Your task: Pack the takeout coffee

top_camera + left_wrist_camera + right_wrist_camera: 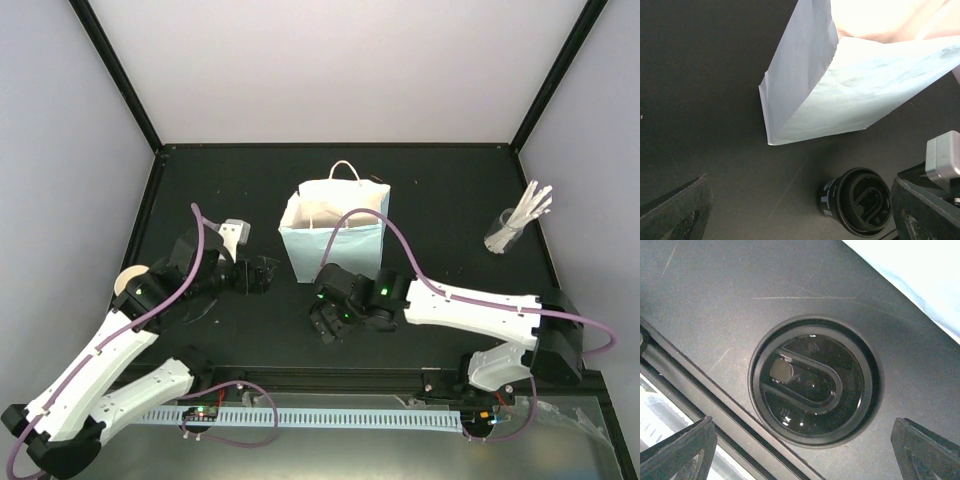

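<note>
Hovering directly over the lidded cup (812,382), the right end effector (802,420) stands wide; the left end effector (799,179) is wide too. The cup rests on the surface (715,300), apparently at six o'clock from the bag (850,90). An off-centre closing could tip it.

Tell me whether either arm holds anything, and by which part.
Nothing is held. The right gripper hangs open over the black lid, fingers clear of it; the left gripper is open and empty.

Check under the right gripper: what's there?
A black lid, seen from above between the open fingers, dark table around it. Any cup below is covered by the lid.
</note>
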